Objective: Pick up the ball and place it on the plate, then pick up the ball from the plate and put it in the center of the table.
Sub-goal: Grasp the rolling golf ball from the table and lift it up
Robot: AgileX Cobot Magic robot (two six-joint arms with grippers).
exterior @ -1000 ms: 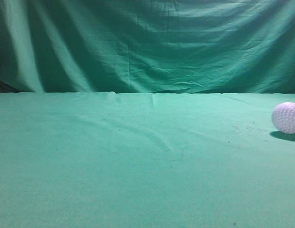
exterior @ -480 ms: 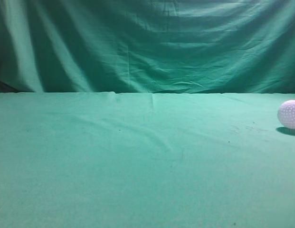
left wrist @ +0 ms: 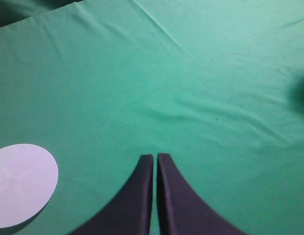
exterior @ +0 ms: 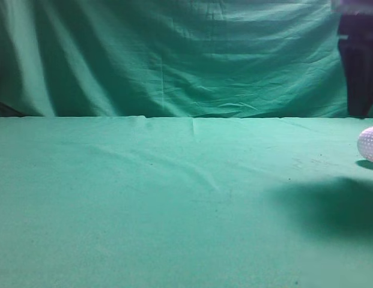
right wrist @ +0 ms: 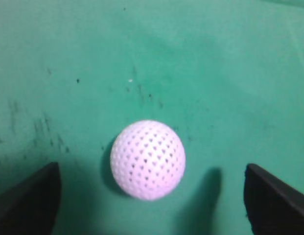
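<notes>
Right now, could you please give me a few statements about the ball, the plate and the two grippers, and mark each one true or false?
1. The ball rests on the green table. True.
2. The right gripper is shut on the ball. False: its fingers stand wide apart on either side, touching nothing.
3. The left gripper is shut, holding nothing. True.
4. The ball lies on the plate. False: the white plate is bare; the ball is on the cloth, away from it.
5. In the exterior view the ball sits at the table's centre. False: it is at the far right edge of that view.
</notes>
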